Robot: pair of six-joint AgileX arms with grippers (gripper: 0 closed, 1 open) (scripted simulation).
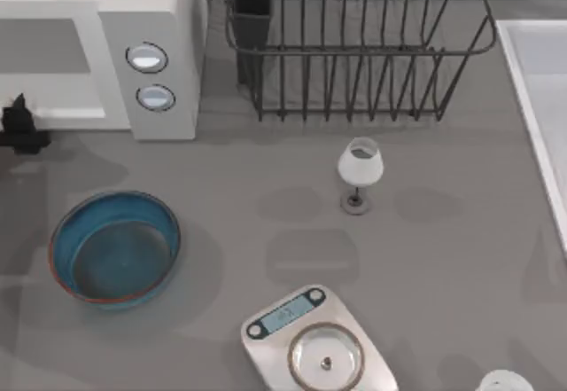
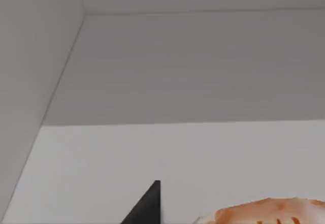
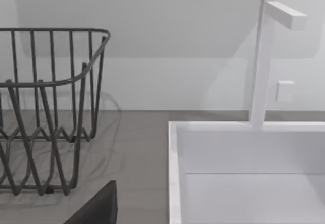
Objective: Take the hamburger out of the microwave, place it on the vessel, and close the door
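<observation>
Inside the microwave (image 1: 151, 72), just beside one dark finger (image 2: 147, 206) of the left gripper, sits the hamburger (image 2: 269, 211): likely light, soft, squashable, best pinched gently across its sides; whether fingers are spread, cannot tell.

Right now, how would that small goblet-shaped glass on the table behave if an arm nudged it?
The glass would probably tip easily: its wide bowl sits on a thin stem and small foot. Once down it would likely roll in a curve. It stands apart from the rack and scale, so nothing would catch it.
</observation>
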